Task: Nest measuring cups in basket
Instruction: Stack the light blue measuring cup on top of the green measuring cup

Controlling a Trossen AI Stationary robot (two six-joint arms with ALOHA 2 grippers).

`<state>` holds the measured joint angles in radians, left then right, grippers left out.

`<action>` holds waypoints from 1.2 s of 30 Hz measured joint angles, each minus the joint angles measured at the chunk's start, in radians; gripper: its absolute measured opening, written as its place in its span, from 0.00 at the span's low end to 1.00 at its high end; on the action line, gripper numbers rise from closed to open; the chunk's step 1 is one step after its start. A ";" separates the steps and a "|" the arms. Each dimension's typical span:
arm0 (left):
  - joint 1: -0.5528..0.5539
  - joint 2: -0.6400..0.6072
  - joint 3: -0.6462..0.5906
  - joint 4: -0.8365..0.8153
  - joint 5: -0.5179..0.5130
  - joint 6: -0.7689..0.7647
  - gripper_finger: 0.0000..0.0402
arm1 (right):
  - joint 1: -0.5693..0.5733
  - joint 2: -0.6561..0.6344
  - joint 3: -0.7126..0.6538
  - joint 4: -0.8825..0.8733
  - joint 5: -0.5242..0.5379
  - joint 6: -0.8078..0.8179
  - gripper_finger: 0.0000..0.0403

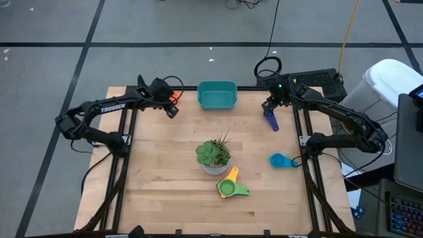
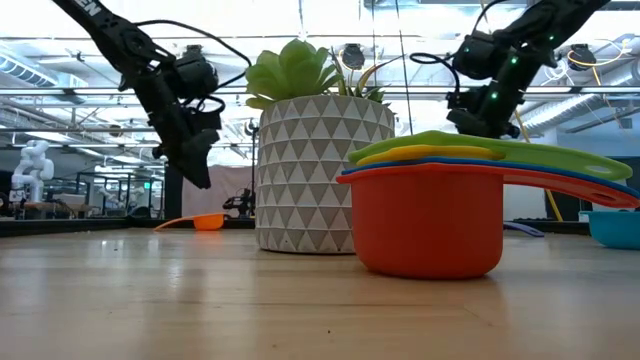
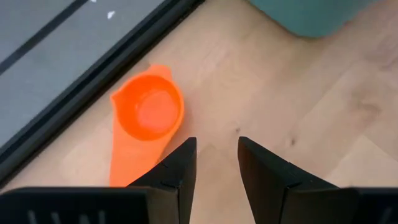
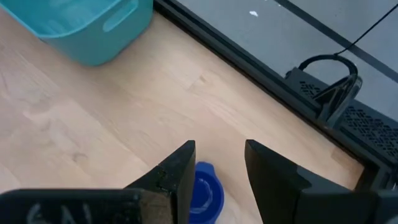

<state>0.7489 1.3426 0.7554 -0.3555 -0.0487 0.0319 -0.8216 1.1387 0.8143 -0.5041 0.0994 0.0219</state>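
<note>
"TROSSEN" on left arm [image 1: 112, 106].

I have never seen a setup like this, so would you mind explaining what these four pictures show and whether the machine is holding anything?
It is a robot with two dark arms at a wooden table, each ending in a two-finger gripper. One picture looks straight down from above, one looks level across the tabletop, and two come from cameras on the arms' wrists.

At the far edge sits the teal basket. The left gripper hovers open by an orange measuring cup; the right gripper hovers open above a dark blue cup. Neither holds anything.

Mid-table stands a potted plant. Beside it lies a stack of nested cups, green on top, and a light blue cup lies to the right.
</note>
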 joint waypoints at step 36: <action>-0.066 0.149 -0.001 0.086 -0.189 0.373 0.01 | 0.116 -0.049 0.000 -0.316 -0.259 -0.133 0.32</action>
<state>0.6830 1.4918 0.7544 -0.2690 -0.2375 0.4050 -0.7055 1.0898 0.8139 -0.8196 -0.1593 -0.1109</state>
